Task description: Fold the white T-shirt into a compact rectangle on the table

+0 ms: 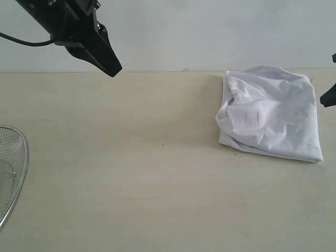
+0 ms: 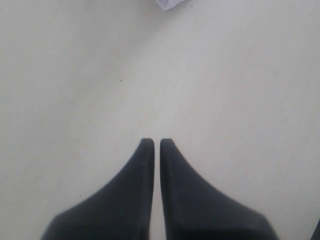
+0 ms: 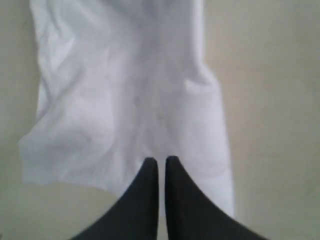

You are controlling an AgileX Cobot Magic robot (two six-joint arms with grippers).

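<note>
The white T-shirt (image 1: 270, 113) lies folded into a rumpled, roughly rectangular bundle at the back right of the table (image 1: 131, 173). From the right wrist it shows as creased white cloth (image 3: 125, 100). My right gripper (image 3: 161, 160) is shut with nothing between its fingers, raised over the near edge of the shirt; only its dark tip (image 1: 328, 97) shows at the right border of the exterior view. My left gripper (image 2: 153, 142) is shut and empty, held high over bare table at the upper left (image 1: 113, 68). A corner of the shirt (image 2: 169, 4) peeks in at the frame edge.
A round wire-mesh basket (image 1: 13, 173) sits at the table's left edge, partly out of frame. A pale wall runs behind the table's far edge. Bare tabletop stretches between the basket and the shirt.
</note>
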